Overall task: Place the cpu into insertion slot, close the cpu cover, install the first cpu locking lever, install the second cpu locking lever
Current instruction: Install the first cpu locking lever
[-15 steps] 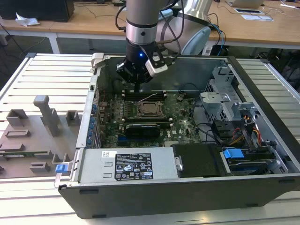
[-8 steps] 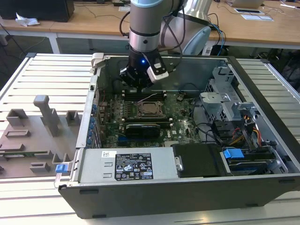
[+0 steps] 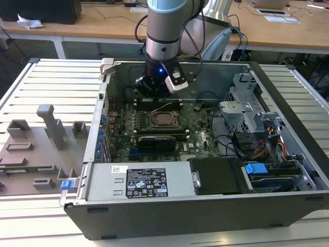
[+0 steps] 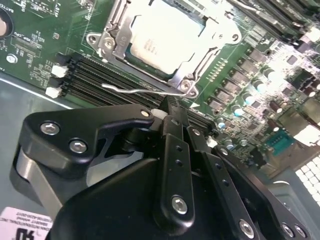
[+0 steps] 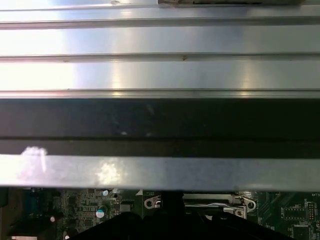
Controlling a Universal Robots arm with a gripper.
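Cpu (image 4: 162, 42) is sitting in the insertion slot (image 4: 120, 47) under the closed cpu cover (image 4: 192, 72), upper centre of the second wrist view; gripper (image 4: 167, 107), fingers together, is nosing at a locking lever (image 4: 137, 90), probably the lever step, needing a precise hook-and-press.

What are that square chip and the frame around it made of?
The cpu looks like dull, pale matte metal, judging by its flat, softly glaring top. The cpu cover framing it seems bare grey sheet metal, thin-edged with bright glints. The gripper nearby appears matte black metal or plastic.
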